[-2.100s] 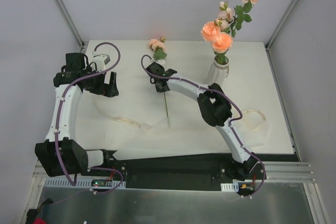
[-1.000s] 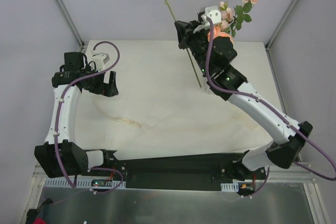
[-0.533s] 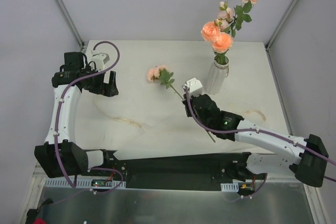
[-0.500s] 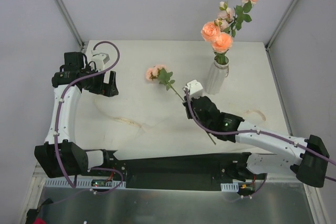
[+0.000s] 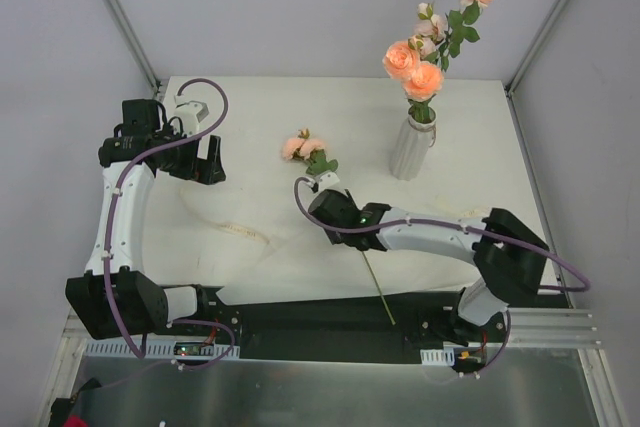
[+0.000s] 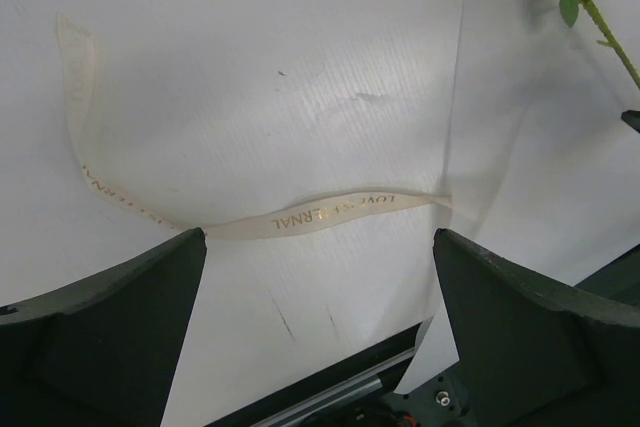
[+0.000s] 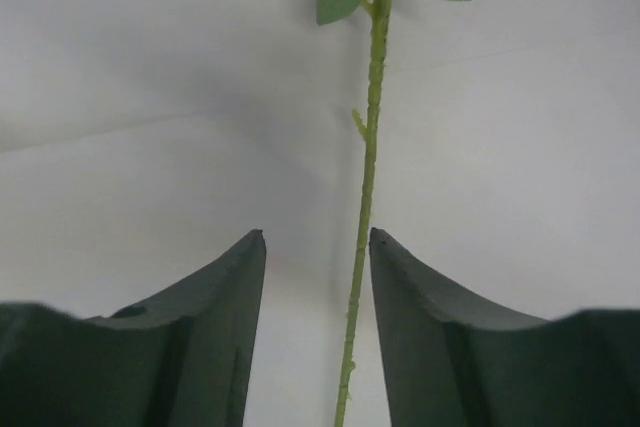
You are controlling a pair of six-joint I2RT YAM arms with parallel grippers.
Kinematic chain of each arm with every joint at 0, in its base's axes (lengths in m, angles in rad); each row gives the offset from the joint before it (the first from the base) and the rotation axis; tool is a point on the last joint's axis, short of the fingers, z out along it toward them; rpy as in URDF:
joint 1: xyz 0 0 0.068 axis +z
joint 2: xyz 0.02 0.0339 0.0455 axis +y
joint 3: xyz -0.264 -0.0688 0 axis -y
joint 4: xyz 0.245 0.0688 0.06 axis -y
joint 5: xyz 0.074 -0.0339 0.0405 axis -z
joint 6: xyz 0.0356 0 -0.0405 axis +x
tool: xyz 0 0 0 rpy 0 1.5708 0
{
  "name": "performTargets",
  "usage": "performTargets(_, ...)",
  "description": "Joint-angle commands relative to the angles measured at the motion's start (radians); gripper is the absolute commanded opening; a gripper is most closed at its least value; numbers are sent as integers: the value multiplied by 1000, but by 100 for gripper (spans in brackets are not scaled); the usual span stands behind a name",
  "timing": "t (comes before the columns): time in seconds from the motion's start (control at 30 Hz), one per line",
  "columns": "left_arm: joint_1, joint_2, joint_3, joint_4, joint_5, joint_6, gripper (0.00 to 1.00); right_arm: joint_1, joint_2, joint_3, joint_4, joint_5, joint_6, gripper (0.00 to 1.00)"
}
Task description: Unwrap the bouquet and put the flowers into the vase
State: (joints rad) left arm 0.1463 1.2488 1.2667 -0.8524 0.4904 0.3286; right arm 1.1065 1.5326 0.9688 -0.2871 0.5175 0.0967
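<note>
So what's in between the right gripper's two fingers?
A thin green flower stem. The right wrist view shows it running through the gap of the right gripper, close to one finger, not pinched.

The right gripper is opening around a rose.
Its fingers are spreading apart beside the green stem, the arm is folding in and moving left, and the stem's end is now poking past the table's near edge.

Vase back right — loose flower lies left of it, ribbon nearer left.
</note>
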Motion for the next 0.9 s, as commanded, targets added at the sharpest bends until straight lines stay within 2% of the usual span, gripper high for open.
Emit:
performTargets(0.0,18,-43,-6,-8,20,6,97,-30,87,108,-67,-69,-5,52)
performTargets(0.2,22,-71,-20,-16,28,18,98,-129,164,171,-23,-134,-66,58)
performTargets(0.47,27,-58,-23,-16,39,15,98,-217,259,211,45,-232,-124,57)
performTargets(0.67,29,-48,-10,-16,31,16,98,-235,327,208,63,-263,-118,45)
performTargets(0.87,29,-43,-12,-14,27,15,98,-247,368,226,80,-278,-109,14)
